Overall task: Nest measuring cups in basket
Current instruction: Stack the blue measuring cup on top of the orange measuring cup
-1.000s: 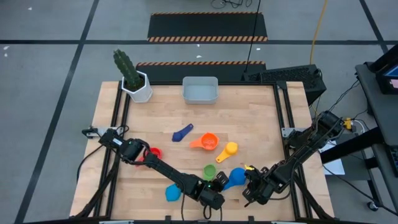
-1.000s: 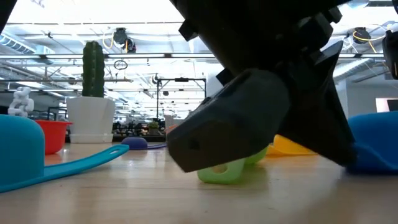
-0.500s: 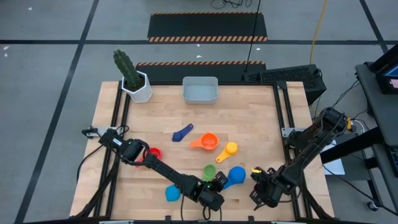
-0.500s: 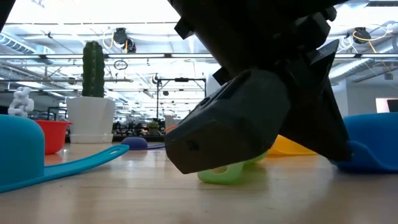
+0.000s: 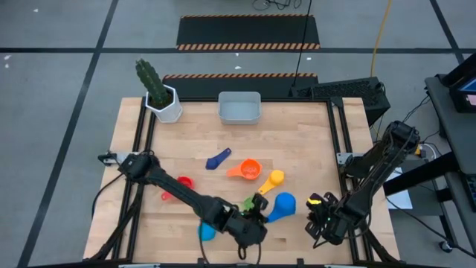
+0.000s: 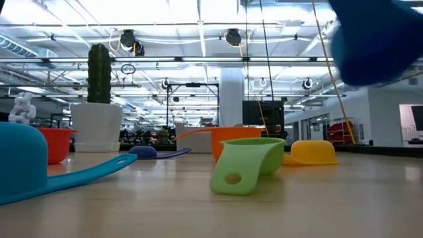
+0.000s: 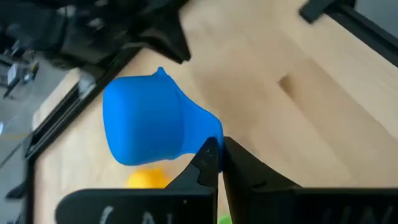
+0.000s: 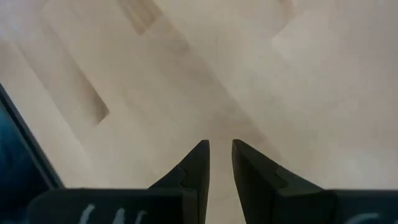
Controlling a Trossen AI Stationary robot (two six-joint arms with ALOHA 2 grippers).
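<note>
Seven measuring cups showed in the high view: six on the wooden worktop (image 5: pixel 312 134) and a blue cup (image 5: pixel 281 208), lower centre, raised off it and clamped by its handle in the left pincer (image 5: pixel 258 211). The right pincer (image 5: pixel 321 220), lower right, stood slightly parted and empty. One basket (image 5: pixel 239 109) sat empty at upper centre, beside one potted cactus (image 5: pixel 158 91); no writing was readable.

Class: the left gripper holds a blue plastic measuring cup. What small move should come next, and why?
Probably carry it toward the pale grey-blue plastic basket. The left gripper is shut on the blue plastic measuring cup, which the low view shows clear of the table, and the basket is empty at the far edge.
</note>
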